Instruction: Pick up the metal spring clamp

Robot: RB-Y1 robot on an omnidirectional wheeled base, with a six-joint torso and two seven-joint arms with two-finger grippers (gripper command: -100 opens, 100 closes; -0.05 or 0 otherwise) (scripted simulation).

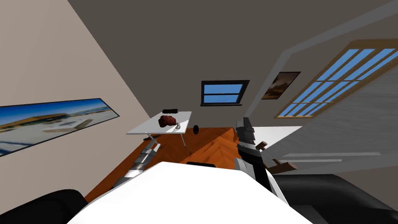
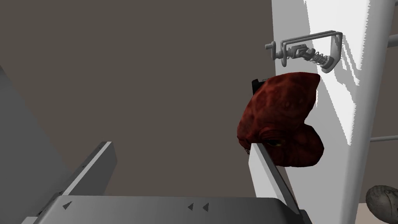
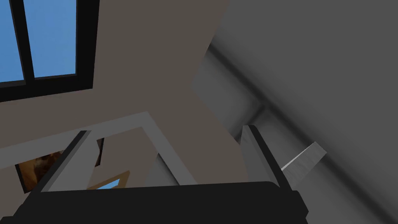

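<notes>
1. White table (image 1: 145, 128), red lump (image 1: 167, 121) on it, clamp (image 1: 178, 126) just beside lump.
2. From left wrist, clamp's spring plain; left gripper (image 2: 180, 165) wide open, empty, near lump.
3. Right gripper (image 3: 167, 155) open, empty, well apart from lump.

Head camera looks down and forward at the desk (image 1: 147, 127), well off; left wrist camera, nearer, shares its red lump (image 2: 281, 116) and clamp (image 2: 307, 50); right wrist camera faces walls (image 3: 175, 58)

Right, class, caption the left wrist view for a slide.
Open left gripper faces white table: grey spring clamp beside a red lump.
</notes>
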